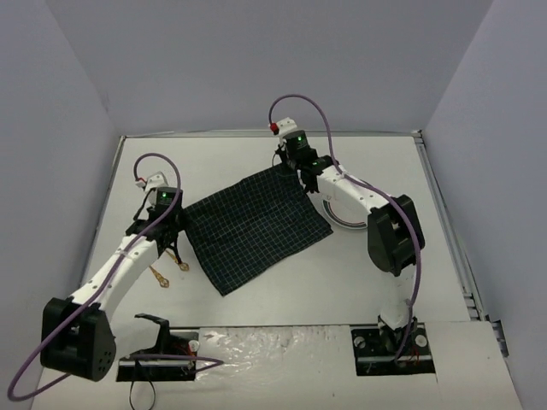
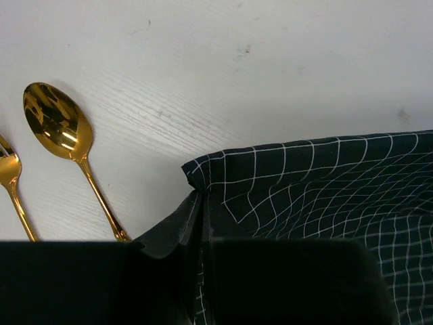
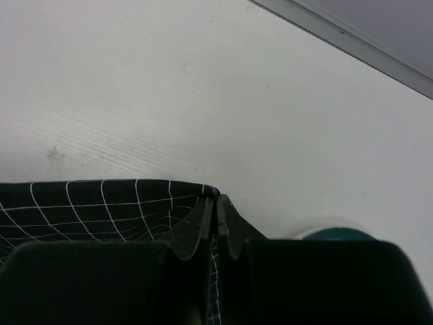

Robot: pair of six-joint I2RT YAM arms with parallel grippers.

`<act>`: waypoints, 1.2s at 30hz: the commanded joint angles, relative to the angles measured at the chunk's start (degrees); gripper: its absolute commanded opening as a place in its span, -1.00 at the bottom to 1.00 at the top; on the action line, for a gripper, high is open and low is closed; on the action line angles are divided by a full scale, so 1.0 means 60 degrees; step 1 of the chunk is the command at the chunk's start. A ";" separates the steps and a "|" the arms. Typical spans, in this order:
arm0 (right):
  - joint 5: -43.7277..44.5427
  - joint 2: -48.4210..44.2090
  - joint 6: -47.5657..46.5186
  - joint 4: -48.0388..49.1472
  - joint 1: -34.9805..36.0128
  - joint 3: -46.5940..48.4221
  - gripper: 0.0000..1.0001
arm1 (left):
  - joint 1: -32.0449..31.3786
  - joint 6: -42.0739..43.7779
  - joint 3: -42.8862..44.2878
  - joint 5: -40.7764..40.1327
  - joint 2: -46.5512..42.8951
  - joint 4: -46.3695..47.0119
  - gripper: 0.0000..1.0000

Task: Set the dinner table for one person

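The job looks barely begun: over the dinner table [image 1: 231,158] the cloth [image 1: 252,226] hangs near the middle, the left gripper [image 2: 201,220] and right gripper [image 3: 218,223] each pinching a corner, with the spoon [image 2: 57,122], fork [image 2: 8,172] and plate [image 1: 340,219] beside it yet to be arranged.

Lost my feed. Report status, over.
Left gripper shut on cloth corner. Right gripper shut on far corner. Cloth held up over table. Beside left gripper: spoon, fork.

My left arm [image 1: 120,265] reaches forward from its base, wrist tipped down. The left gripper [image 2: 200,203] has its jaws pinched together on a corner of the checked cloth [image 1: 252,226]. My right arm [image 1: 376,218] stretches far out and bends leftward. The right gripper [image 3: 217,206] is likewise clamped tight on the cloth's far corner.
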 commanded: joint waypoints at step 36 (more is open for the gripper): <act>-0.1222 0.3752 -0.1863 0.3373 -0.0293 0.4301 0.29 | 0.2414 -0.0852 0.3000 0.0061 0.5077 0.1829 -0.26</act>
